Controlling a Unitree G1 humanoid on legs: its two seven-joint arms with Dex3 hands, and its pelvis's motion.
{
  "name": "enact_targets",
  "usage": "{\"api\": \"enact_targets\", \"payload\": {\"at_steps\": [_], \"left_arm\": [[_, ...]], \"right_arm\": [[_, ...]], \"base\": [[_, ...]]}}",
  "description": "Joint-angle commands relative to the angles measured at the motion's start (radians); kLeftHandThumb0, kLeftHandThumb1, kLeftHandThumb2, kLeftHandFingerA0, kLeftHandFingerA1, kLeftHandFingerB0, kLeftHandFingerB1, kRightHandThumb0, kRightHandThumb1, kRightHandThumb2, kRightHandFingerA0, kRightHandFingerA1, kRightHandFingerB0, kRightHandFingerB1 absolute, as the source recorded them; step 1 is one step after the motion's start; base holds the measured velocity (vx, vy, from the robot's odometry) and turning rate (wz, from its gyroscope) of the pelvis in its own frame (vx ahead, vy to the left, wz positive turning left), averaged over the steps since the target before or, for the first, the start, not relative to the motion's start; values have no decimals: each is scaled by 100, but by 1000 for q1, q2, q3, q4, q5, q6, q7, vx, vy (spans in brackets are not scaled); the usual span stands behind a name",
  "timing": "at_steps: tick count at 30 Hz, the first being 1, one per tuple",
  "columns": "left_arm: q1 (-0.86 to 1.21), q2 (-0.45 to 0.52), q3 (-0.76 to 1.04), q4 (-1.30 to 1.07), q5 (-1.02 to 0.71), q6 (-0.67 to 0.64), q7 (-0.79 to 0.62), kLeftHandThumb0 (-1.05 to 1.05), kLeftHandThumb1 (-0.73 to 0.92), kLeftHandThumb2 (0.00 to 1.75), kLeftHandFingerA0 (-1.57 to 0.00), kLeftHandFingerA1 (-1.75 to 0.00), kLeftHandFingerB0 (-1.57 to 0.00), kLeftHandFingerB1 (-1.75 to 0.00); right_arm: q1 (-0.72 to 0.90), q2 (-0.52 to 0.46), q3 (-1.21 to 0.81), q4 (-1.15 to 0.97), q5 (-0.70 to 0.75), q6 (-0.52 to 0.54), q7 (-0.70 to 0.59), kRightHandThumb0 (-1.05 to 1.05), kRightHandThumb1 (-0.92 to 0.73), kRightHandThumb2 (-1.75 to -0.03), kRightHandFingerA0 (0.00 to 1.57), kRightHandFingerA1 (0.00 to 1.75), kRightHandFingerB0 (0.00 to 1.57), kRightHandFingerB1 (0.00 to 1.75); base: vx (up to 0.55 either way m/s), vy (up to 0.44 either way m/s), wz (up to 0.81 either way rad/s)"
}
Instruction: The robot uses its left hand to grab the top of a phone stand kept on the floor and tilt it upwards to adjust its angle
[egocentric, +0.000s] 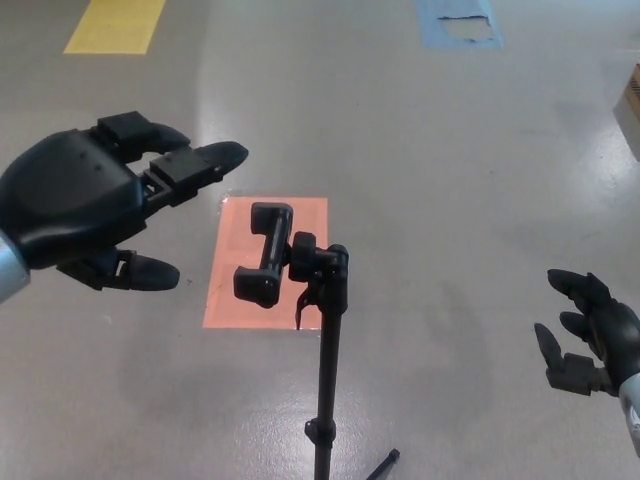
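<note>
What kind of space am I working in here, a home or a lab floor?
Probably a lab or workshop floor: smooth grey concrete floor marked with coloured patches, orange, yellow and blue, and a phone stand standing alone.

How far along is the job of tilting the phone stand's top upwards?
Nothing is done yet: the phone stand stands untouched on the floor. In hand: the left hand hovers open beside the clamp, not touching it. Left: grab the top and tilt it. The right hand hangs open, apart.
</note>
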Motion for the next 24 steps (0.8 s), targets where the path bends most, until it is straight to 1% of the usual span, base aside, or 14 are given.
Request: {"api": "enact_targets", "payload": {"at_steps": [1, 5, 6, 8, 9, 10, 11, 12, 13, 14, 15, 21, 24], "left_arm": [[-40, 17, -31, 9, 74, -38, 26, -84, 85, 67, -28, -31, 0, -13], [-66, 17, -46, 24, 98, -42, 44, -83, 86, 67, -27, -31, 0, -12], [-74, 18, -48, 26, 99, -48, 45, -96, 76, 106, -20, -43, 0, -6], [-80, 19, -51, 27, 103, -49, 44, -99, 78, 107, -20, -39, 0, -4], [-93, 27, -53, 23, 110, -53, 38, -97, 77, 107, -19, -41, 0, -5], [-101, 31, -52, 23, 109, -59, 35, -91, 73, 104, -21, -45, 0, -9], [-103, 32, -51, 24, 106, -63, 34, -91, 73, 104, -21, -45, 0, -9], [-110, 36, -48, 25, 100, -69, 32, -87, 69, 103, -23, -47, 0, -13], [-119, 41, -50, 32, 107, -75, 41, -90, 73, 105, -23, -46, 0, -10], [-126, 45, -50, 37, 113, -78, 48, -90, 73, 105, -23, -46, 0, -10], [-135, 49, -52, 47, 120, -86, 56, -96, 77, 105, -21, -42, 0, -5], [-166, 59, -59, 77, 129, -103, 67, -96, 78, 105, -21, -41, 0, -4], [-167, 58, -64, 80, 135, -104, 73, -93, 74, 104, -21, -43, 0, -8]], "right_arm": [[-10, -13, -2, 8, 1, 16, -8, -35, -57, -111, 0, 47, 0, 47], [-18, -16, 6, 8, -8, 18, -14, -34, -59, -112, 0, 47, 0, 47], [-21, -15, 4, 8, -5, 18, -12, -34, -59, -112, 0, 47, 0, 47], [-23, -14, 4, 8, -5, 20, -11, -34, -59, -112, 0, 47, 0, 47], [-28, -17, 10, 9, -12, 25, -16, -34, -58, -111, 0, 47, 0, 47], [-32, -17, 10, 10, -12, 27, -17, -35, -57, -111, 0, 47, 0, 47], [-33, -17, 9, 11, -11, 27, -16, -35, -57, -111, 0, 47, 0, 47], [-36, -18, 8, 11, -9, 28, -12, -34, -58, -111, 0, 47, 0, 47], [-38, -17, 7, 11, -7, 27, -11, -34, -59, -112, 0, 47, 0, 47], [-39, -17, 6, 12, -5, 26, -10, -34, -59, -112, 0, 47, 0, 47], [-41, -17, 6, 13, -5, 25, -11, -34, -59, -112, 0, 47, 0, 47], [-51, -13, -6, 17, 8, 23, -1, -34, -59, -112, 0, 47, 0, 47], [-52, -13, -4, 20, 5, 26, -2, -34, -58, -111, 0, 47, 0, 47]], "base": [[0, 0, 0], [0, 0, 0], [0, 0, 0], [0, 0, 0], [0, 0, 0], [0, 0, 0], [0, 0, 0], [0, 0, 0], [0, 0, 0], [0, 0, 0], [0, 0, 0], [0, 0, 0], [0, 0, 0]]}}
